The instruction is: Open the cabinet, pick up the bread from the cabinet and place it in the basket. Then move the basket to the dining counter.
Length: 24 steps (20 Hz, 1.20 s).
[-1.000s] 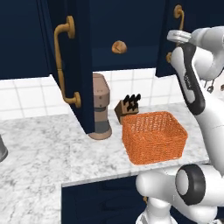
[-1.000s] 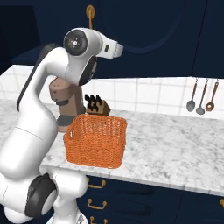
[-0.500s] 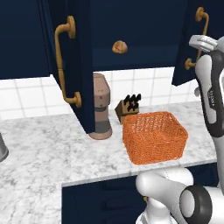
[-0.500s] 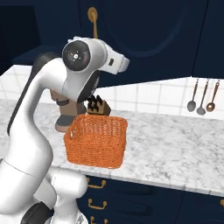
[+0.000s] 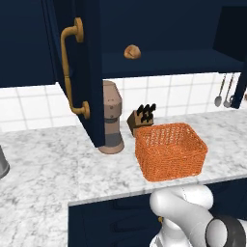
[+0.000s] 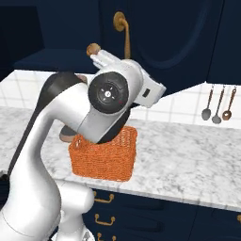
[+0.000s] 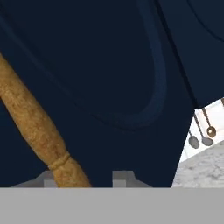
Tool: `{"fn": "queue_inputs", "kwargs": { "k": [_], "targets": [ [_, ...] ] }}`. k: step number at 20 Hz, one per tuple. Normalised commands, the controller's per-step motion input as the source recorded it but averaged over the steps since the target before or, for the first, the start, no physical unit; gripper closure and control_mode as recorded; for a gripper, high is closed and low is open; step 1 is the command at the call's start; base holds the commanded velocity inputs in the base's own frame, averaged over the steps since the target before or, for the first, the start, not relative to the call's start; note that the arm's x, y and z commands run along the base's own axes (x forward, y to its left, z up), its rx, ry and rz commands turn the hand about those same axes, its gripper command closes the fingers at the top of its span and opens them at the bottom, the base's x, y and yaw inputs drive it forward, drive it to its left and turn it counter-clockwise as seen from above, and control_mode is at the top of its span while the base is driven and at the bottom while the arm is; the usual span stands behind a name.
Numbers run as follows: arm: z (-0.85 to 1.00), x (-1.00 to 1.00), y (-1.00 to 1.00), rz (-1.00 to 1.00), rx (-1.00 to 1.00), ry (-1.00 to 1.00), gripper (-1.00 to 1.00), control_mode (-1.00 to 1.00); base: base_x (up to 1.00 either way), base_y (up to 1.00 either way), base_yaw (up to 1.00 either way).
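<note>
The arm rises from its base, bends at a high elbow and reaches up and forward. The pincer (image 7: pixel 87 177) points at a flat surface close ahead. Its two fingertips (image 7: pixel 122 177) stand apart with a gap between them. Whether the jaws grip anything cannot be told.

A brass handle (image 7: pixel 37 131) slants across the navy cabinet door (image 7: pixel 109 65), seemingly between the fingertips (image 7: pixel 122 178).
</note>
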Motion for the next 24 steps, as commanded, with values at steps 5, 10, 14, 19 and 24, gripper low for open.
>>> {"fn": "queue_inputs", "kwargs": {
  "k": [5,10,14,19,24],
  "targets": [
    [-0.02,-0.99,-0.75,0.0,0.03,-0.23,1.0,-1.0,0.0,0.0,0.0],
    [0.0,-1.0,0.83,-0.03,-0.04,-0.32,1.0,-1.0,0.0,0.0,0.0],
    [-0.07,-1.0,1.0,0.0,-0.07,-0.15,1.0,-1.0,0.0,0.0,0.0],
    [-0.15,-0.78,1.0,-0.04,-0.13,-0.17,1.0,-1.0,0.0,0.0,0.0],
    [-0.24,0.19,1.0,-0.29,-0.17,-0.17,1.0,-1.0,0.0,0.0,0.0]
  ]
}}
